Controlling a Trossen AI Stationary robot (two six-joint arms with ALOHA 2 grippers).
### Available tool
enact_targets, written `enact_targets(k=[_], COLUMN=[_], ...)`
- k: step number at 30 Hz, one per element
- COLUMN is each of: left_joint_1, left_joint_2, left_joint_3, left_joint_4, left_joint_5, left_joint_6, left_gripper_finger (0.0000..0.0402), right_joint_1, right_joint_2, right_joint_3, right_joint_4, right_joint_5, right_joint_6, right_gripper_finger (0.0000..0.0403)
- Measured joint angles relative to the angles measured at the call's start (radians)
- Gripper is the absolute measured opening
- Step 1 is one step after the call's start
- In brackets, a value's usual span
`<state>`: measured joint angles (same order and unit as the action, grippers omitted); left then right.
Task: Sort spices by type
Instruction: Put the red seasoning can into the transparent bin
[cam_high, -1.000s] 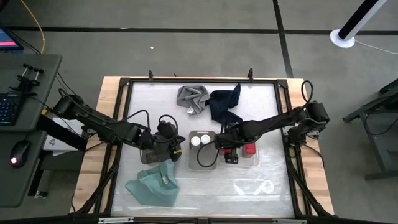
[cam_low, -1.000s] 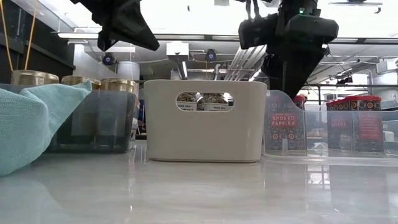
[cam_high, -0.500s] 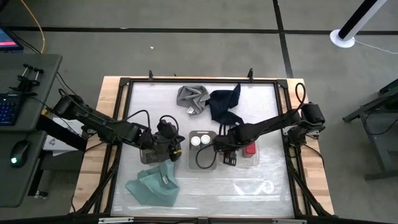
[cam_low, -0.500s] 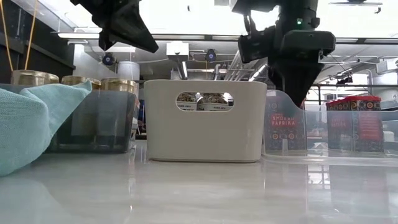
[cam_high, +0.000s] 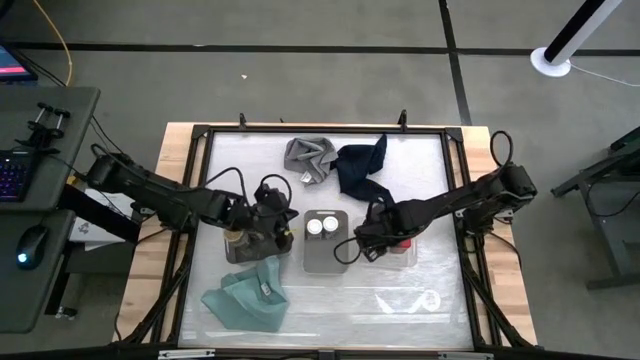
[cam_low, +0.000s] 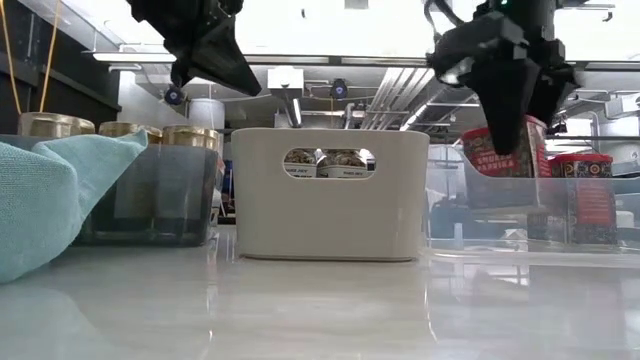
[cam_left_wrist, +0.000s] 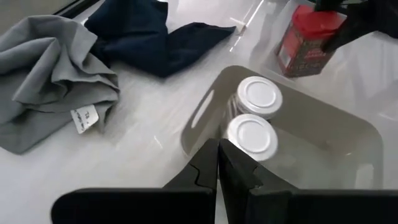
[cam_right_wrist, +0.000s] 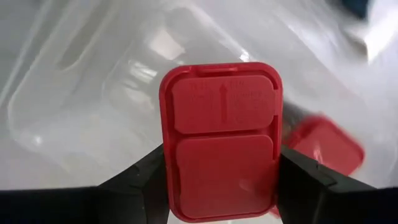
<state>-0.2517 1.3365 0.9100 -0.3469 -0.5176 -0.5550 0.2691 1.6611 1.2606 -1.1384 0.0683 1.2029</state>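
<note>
1. A red squarish spice jar is pinched between the fingers of the right gripper, held clear above the floor of the clear plastic bin.
2. A second red jar stands in that same bin, just beside the held one.
3. Two white-topped round jars sit side by side in the white bin, which is between the other two bins.
4. Three tan-topped round jars stand in the dark smoky bin on the left side.
5. The left gripper hangs above the dark bin, its fingers pressed together and holding nothing.
6. A teal cloth touches the dark bin at the near side; grey cloth and navy cloth lie at the far side of the table.
</note>
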Motion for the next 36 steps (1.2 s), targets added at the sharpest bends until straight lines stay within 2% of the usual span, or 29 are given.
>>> enact_targets(k=[6,15,18,25,36], left_joint_1=[0.059,0.127,0.141,0.161,0.161], left_joint_2=[0.000,0.000,0.000,0.000,0.000], left_joint_3=[0.000,0.000,0.000,0.000,0.000], left_joint_4=[0.001,0.003,0.003,0.003,0.001], left_joint_5=[0.064,0.145,0.155,0.202,0.203], left_joint_6=[0.058,0.132,0.141,0.165,0.166], left_gripper_finger=[0.0000,0.0000,0.0000,0.0000,0.0000], right_joint_1=[0.013,0.015,0.015,0.015,0.015], right_joint_2=[0.004,0.005,0.006,0.009,-0.013], right_joint_3=[0.000,0.000,0.000,0.000,0.000], right_joint_4=[0.012,-0.032,-0.029,-0.025,-0.025], right_joint_5=[0.013,0.036,0.036,0.037,0.053], right_joint_6=[0.296,0.528,0.554,0.570,0.533], right_gripper_finger=[0.0210,0.0210,0.0212,0.0251,0.0257])
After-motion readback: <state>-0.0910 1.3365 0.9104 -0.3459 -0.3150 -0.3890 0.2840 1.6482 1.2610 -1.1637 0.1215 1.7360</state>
